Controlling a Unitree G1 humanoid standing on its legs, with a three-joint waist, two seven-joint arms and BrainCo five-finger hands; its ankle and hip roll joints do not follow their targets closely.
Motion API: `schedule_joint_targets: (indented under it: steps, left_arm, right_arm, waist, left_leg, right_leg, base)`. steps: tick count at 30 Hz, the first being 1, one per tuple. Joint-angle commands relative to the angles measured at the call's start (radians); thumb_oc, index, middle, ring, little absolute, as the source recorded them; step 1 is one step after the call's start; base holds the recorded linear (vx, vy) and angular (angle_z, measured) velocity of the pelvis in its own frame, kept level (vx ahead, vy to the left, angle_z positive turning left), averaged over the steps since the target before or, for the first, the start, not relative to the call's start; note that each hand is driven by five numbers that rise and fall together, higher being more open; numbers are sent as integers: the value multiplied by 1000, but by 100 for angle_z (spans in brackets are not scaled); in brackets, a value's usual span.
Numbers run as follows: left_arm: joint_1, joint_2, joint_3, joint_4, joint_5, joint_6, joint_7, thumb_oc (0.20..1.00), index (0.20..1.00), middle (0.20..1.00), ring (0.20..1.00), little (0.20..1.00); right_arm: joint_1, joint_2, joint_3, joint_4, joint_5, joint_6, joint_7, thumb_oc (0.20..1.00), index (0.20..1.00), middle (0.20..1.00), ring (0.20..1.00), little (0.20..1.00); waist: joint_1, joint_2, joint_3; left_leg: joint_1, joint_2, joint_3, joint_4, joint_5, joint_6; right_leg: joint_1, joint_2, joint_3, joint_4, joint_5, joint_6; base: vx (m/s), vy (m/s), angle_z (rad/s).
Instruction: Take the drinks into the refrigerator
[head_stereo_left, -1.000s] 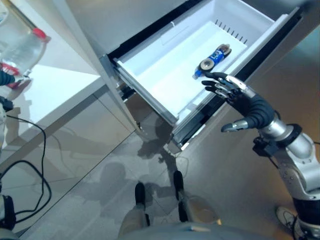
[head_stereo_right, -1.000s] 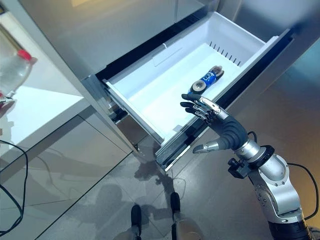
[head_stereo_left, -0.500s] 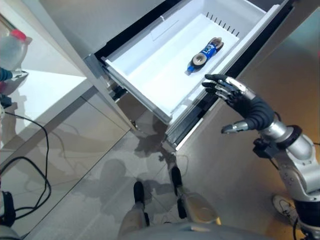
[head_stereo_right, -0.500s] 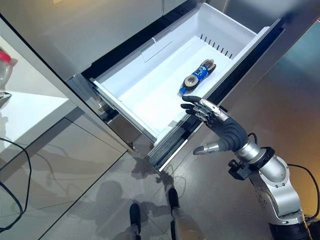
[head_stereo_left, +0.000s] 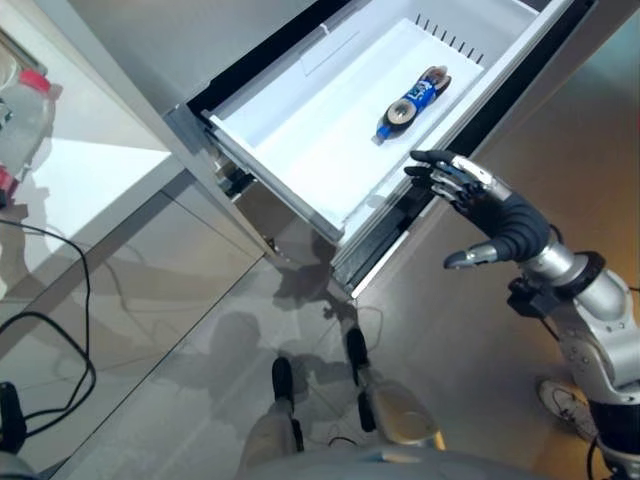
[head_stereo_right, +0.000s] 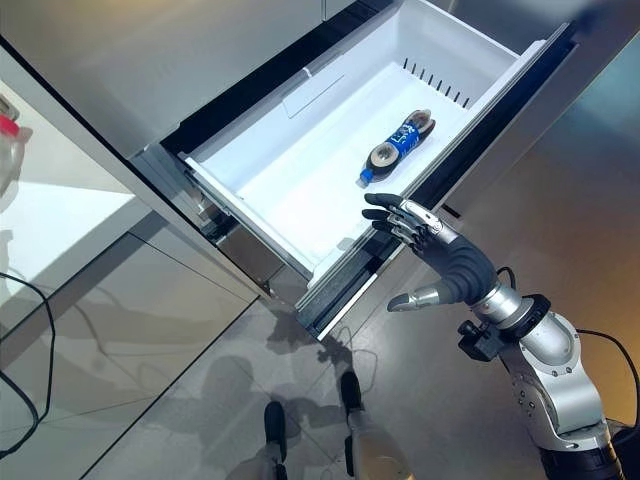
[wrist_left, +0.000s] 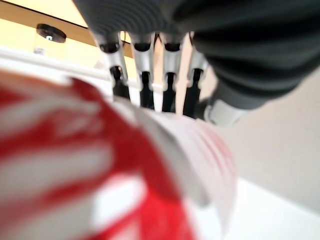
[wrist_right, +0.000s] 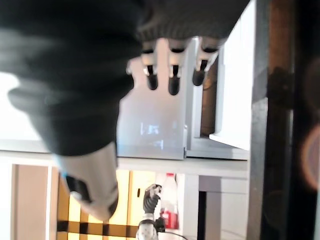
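One bottle (head_stereo_left: 411, 101) lies in the open drawer (head_stereo_left: 300, 165), right hand (head_stereo_left: 480, 205) spread beside its edge.

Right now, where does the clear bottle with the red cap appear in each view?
Left eye view: clear bottle at the upper left edge, above the white counter.
Right eye view: far left edge, cut off.
Left wrist view: its red-and-white label, close against the left hand.
Right wrist view: small, far off.
Landmark: open white drawer, both eye views.

The right robot hand (head_stereo_right: 445, 262) has silver fingers (head_stereo_right: 405, 213) with dark tips (thumb set apart); a dark ribbed cover wraps its back and wrist, above a silver-grey arm with black collar.
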Motion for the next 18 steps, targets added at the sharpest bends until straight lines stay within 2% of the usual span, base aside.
schedule_joint_targets:
  steps: [1, 14, 17, 18]
  left_arm:
    - [49, 10, 12, 43, -13, -2, -38, 200, 200, 200, 200, 200]
    - [110, -38, 54, 3, -75, -12, -44, 200, 200, 200, 200, 200]
    - [108, -153, 83, -102, -282, -69, -5, 200, 200, 200, 200, 200]
    - [137, -192, 96, -166, -329, -97, -20, 200, 200, 200, 200, 200]
  right_arm:
    - [-8, 2, -59, -77, 39, -37, 10, 1000, 1000, 1000, 1000, 1000]
    - [-8, 11, -46, -65, 42, -30, 16, 1000, 1000, 1000, 1000, 1000]
    - [-22, 21, -29, -41, 38, -51, -3, 1000, 1000, 1000, 1000, 1000]
    - [-19, 29, -35, -38, 32, -61, -8, 1000, 1000, 1000, 1000, 1000]
  waist:
    - [11, -10, -11]
    - [22, -5, -36]
    - [33, -1, -47]
    - [41, 1, -50]
  left_leg:
    - [92, -20, -27, 3, -94, 48]
    - [117, -20, -28, 3, -106, 50]
    - [127, -23, -40, 3, -106, 51]
    - [127, -26, -45, 3, -106, 52]
  right_leg:
    - [26, -15, -24, 161, -227, 56]
    - [51, -13, -22, 163, -240, 55]
    - [72, -18, -34, 156, -241, 51]
    - [80, -20, -39, 152, -240, 50]
  base:
    - [0, 0, 0]
    - [0, 0, 0]
    - [-2, 2, 5]
    - [-5, 7, 9]
